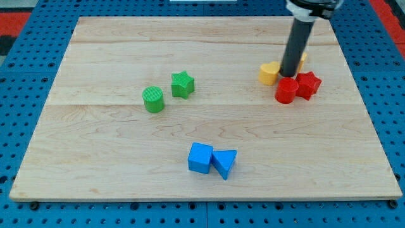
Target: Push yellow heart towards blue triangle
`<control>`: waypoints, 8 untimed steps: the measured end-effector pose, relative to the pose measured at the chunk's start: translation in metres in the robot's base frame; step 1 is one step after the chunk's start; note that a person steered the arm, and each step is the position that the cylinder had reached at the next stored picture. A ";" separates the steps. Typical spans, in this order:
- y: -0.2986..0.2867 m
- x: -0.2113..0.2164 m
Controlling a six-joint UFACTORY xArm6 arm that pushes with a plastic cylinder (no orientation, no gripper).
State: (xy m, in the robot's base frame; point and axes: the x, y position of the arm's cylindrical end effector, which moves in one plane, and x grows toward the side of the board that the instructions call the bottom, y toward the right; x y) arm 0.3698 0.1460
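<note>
Nearest us sits the blue triangle [224, 163], touching a blue cube [200, 158] at the view's bottom. We see the yellow heart [269, 73] at upper right, well apart from it, with my tip [288, 75] just beside the heart's right edge. We have no jaws (only a rod). We judge the heart light, rigid and quick to slide or spin, so we would press its far upper-right side. Red cylinder [285, 91], red star [308, 84] and another yellow block [302, 61] crowd close.
</note>
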 end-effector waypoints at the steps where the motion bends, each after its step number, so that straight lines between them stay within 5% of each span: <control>1: -0.035 -0.005; 8: -0.131 -0.007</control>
State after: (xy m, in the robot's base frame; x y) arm 0.3629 0.0155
